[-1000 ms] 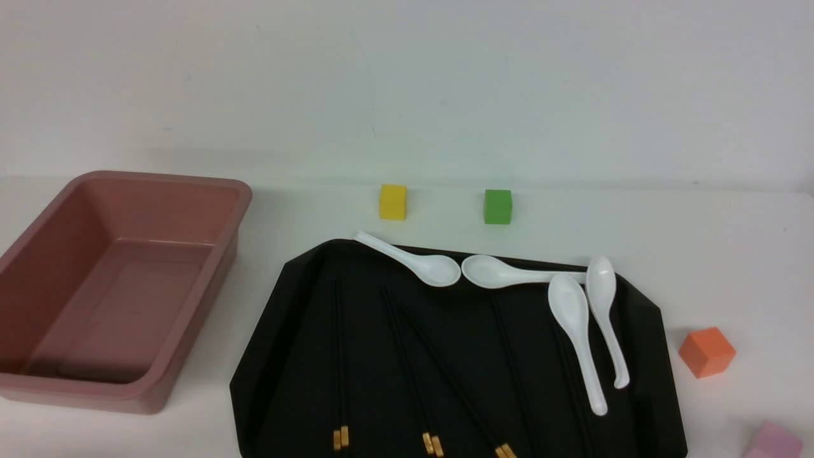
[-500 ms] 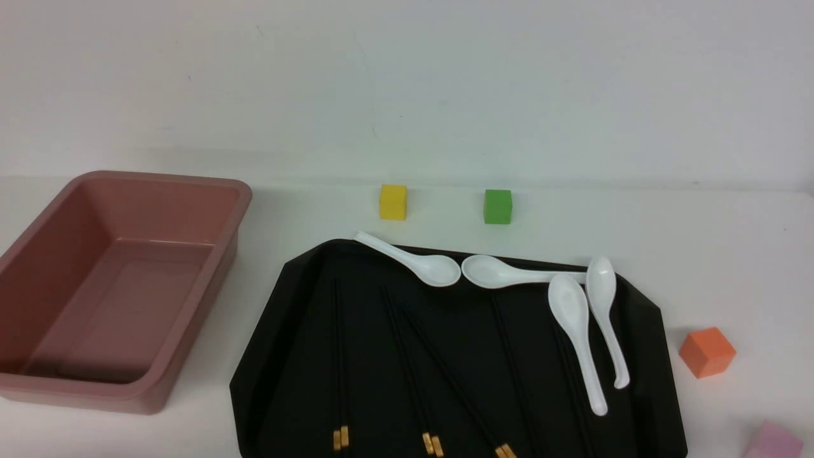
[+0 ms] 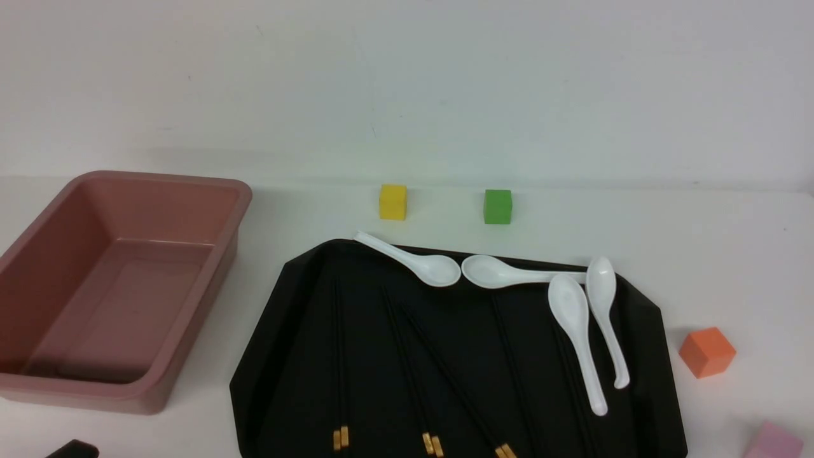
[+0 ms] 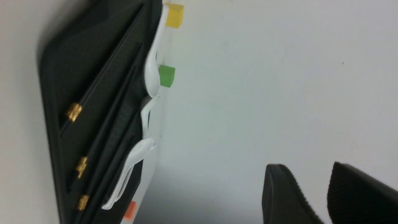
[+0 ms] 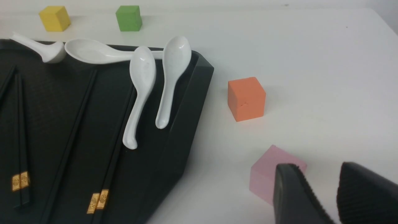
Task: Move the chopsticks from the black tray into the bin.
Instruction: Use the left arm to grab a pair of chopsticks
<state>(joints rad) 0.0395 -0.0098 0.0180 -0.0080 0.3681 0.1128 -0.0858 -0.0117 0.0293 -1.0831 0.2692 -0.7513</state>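
Observation:
Several pairs of black chopsticks (image 3: 341, 356) with gold caps lie lengthwise on the black tray (image 3: 286, 381), caps toward me. The right wrist view shows them too (image 5: 19, 124); in the left wrist view their gold caps (image 4: 74, 111) stand out. The dusty-pink bin (image 3: 159, 179) stands empty to the tray's left. My left gripper (image 4: 307, 166) is open and holds nothing, well off the tray; a dark part of my left arm (image 3: 73, 449) shows at the front view's lower left corner. My right gripper (image 5: 317, 166) is open and empty, right of the tray by a pink block (image 5: 264, 177).
Several white soup spoons (image 3: 572, 331) lie along the tray's far and right side. A yellow block (image 3: 392, 201) and a green block (image 3: 497, 206) sit behind the tray. An orange block (image 3: 706, 351) and the pink block (image 3: 776, 442) sit to its right.
A dark part of my left arm has come into the front view's lower left corner. The chopsticks, spoons, tray and bin have not moved.

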